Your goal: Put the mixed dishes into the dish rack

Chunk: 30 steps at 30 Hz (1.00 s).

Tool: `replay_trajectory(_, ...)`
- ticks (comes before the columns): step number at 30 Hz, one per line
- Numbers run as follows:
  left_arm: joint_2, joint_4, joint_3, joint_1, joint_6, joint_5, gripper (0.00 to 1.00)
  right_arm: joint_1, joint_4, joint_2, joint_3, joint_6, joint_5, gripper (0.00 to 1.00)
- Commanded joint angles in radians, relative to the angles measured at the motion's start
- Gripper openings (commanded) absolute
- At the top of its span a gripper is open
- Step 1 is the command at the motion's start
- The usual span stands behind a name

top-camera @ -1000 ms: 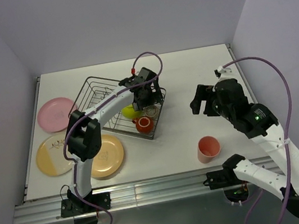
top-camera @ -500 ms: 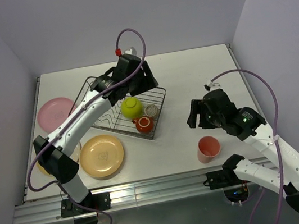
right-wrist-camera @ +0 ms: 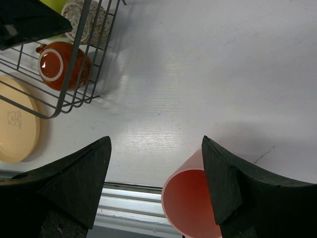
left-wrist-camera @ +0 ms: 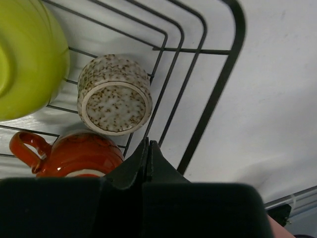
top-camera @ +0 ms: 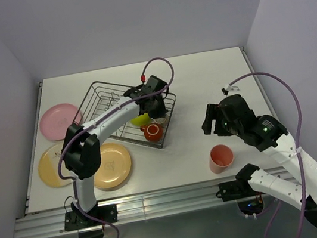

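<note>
The dish rack [top-camera: 103,102] holds the lime-green bowl [top-camera: 140,120], the red mug [top-camera: 152,132] and the speckled grey-beige cup [left-wrist-camera: 115,94] in its near right corner. My left gripper [left-wrist-camera: 147,144] hovers over that corner, shut and empty, its tip just beside the cup and the mug [left-wrist-camera: 74,156]. The salmon-pink tumbler [right-wrist-camera: 195,198] stands upright on the table near the front edge. Above it my right gripper [right-wrist-camera: 156,141] is open, with the tumbler under its right finger. Pink [top-camera: 59,121] and cream plates lie flat left of the rack, the tan-orange one in front of it.
The table's metal front rail [right-wrist-camera: 129,210] runs just below the tumbler. Walls enclose the table on the left, back and right. The left arm's purple cable [top-camera: 159,64] loops above the rack.
The left arm rose away from the rack, then came back down over its near right corner, and its jaws went from open to shut. The right gripper shifted slightly over the tumbler.
</note>
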Motion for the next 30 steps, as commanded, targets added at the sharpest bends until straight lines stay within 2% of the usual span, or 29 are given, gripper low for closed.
replay_trajectory(1, 0.008, 0.026, 0.029, -0.009, -0.01, -0.001, 0.0, 0.006, -0.024, -0.019, 0.046, -0.003, 0.044, 0.81)
replay_trajectory(9, 0.088, -0.008, 0.081, -0.003, 0.005, -0.047, 0.0, 0.006, -0.013, -0.024, 0.026, -0.001, 0.007, 0.81)
replay_trajectory(23, 0.16, 0.0, 0.113, 0.038, 0.026, -0.039, 0.0, 0.007, -0.01, -0.027, 0.01, 0.003, -0.01, 0.81)
replay_trajectory(30, 0.209, -0.023, 0.204, 0.061, 0.043, -0.024, 0.0, 0.039, -0.027, -0.013, 0.0, 0.017, -0.002, 0.83)
